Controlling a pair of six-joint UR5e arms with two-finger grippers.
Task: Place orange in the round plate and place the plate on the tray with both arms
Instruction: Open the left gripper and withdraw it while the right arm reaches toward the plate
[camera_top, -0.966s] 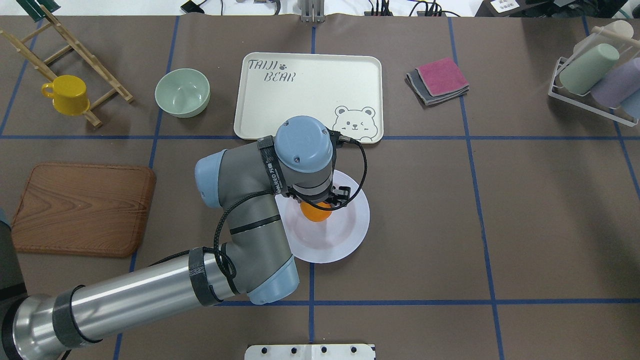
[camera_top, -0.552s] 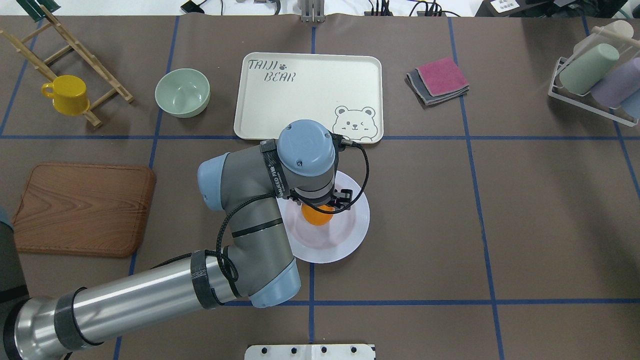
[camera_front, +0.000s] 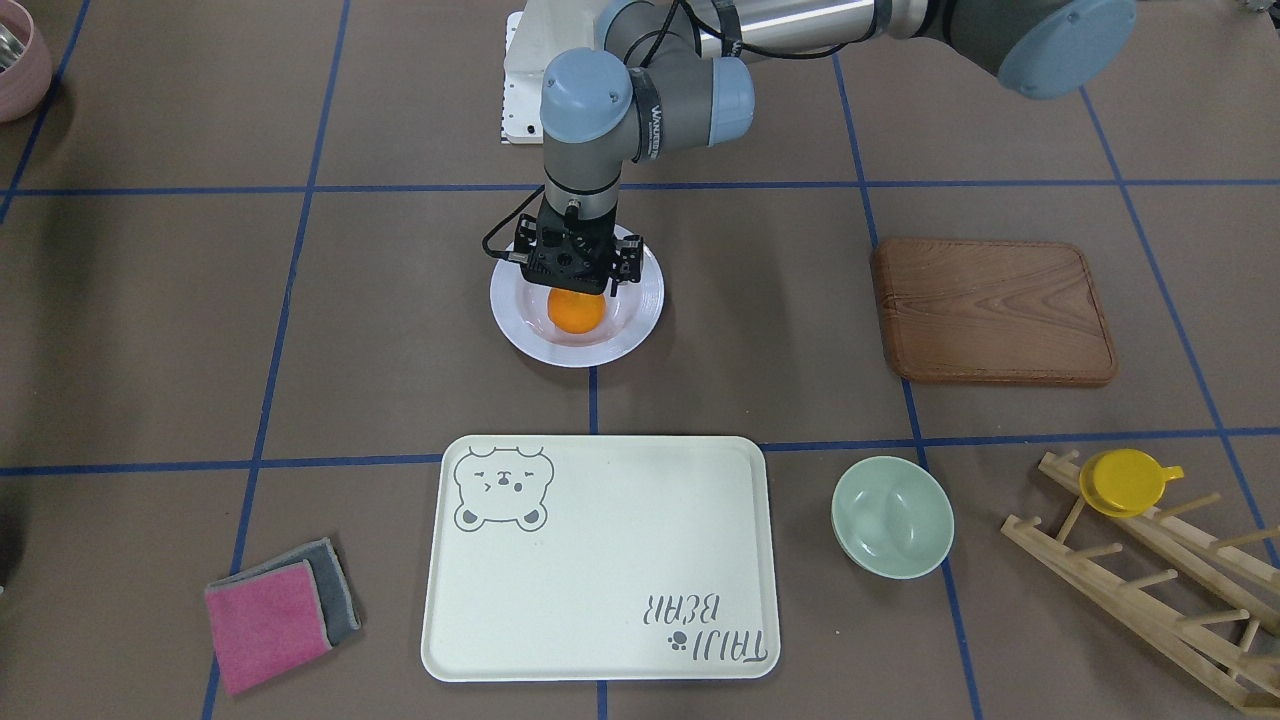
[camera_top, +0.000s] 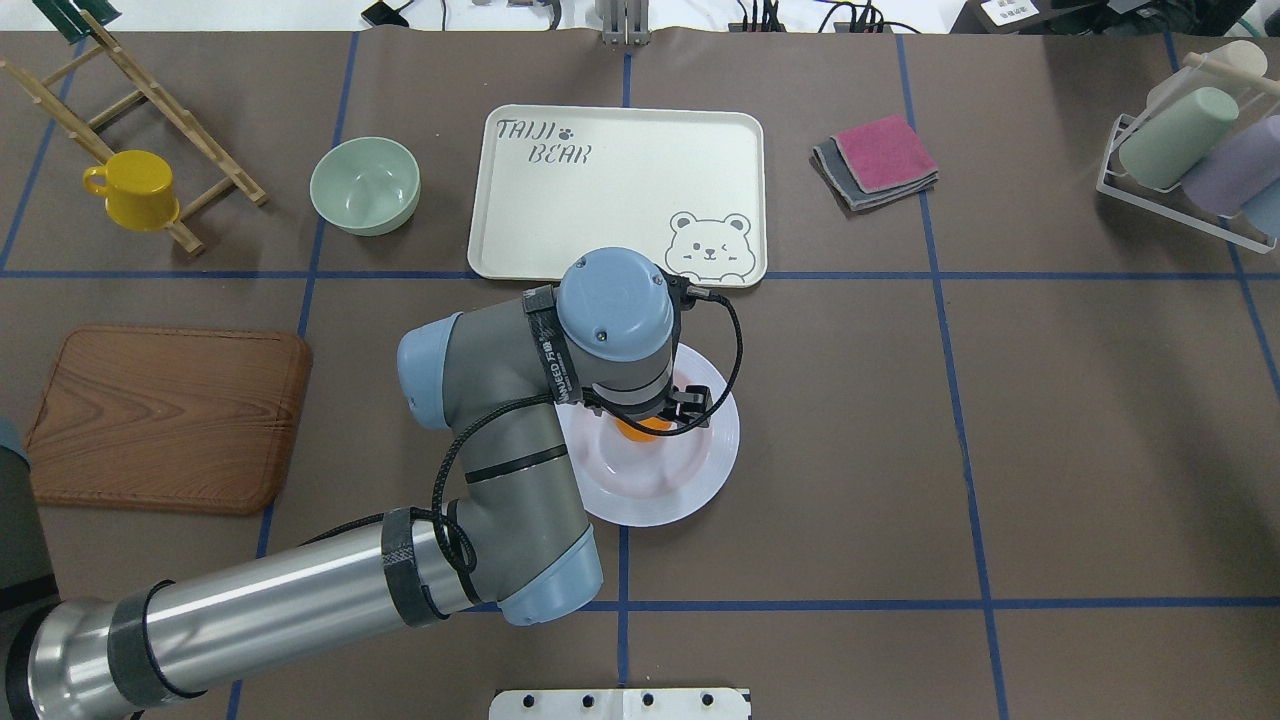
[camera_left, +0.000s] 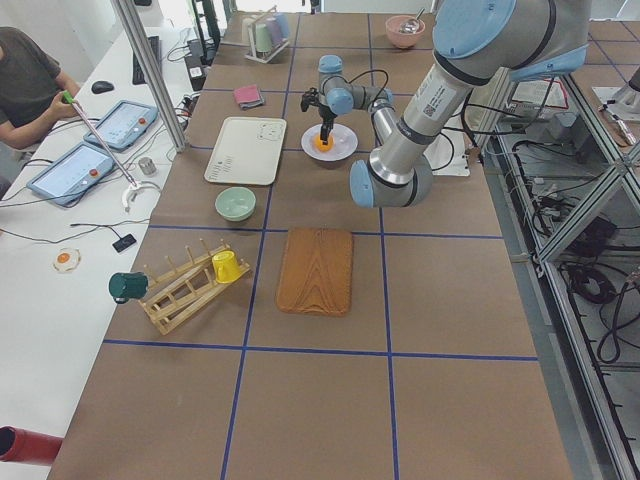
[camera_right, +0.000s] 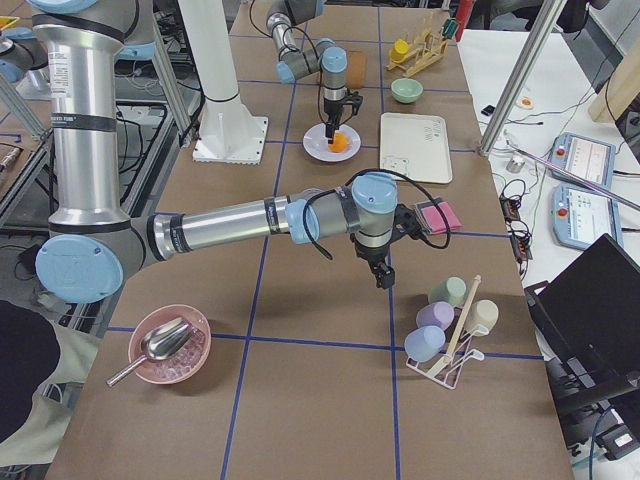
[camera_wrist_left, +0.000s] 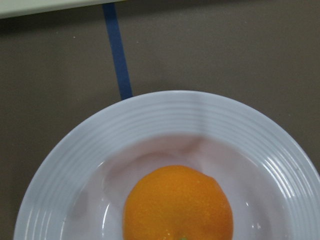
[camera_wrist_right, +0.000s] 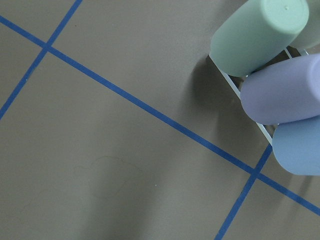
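Observation:
The orange (camera_front: 576, 312) rests low in the well of the white round plate (camera_front: 642, 300), which stands on the table near the middle. My left gripper (camera_front: 575, 290) comes straight down over the fruit and is wide open; its fingers are mostly hidden under the wrist. In the left wrist view the orange (camera_wrist_left: 177, 205) fills the bottom above the ridged plate rim (camera_wrist_left: 175, 112). The cream tray (camera_top: 620, 200) lies just beyond the plate. My right gripper (camera_right: 383, 282) hangs over the table near the cup rack; I cannot tell its state.
A pale-green bowl (camera_top: 364, 185) sits left of the tray and folded cloths (camera_top: 878, 160) lie to its right. A wooden board (camera_top: 170, 418), a yellow cup (camera_top: 135, 188) on a wooden rack and a cup rack (camera_top: 1190, 150) line the sides.
My left wrist has shifted slightly right and toward the robot over the plate. The orange shows less from under it.

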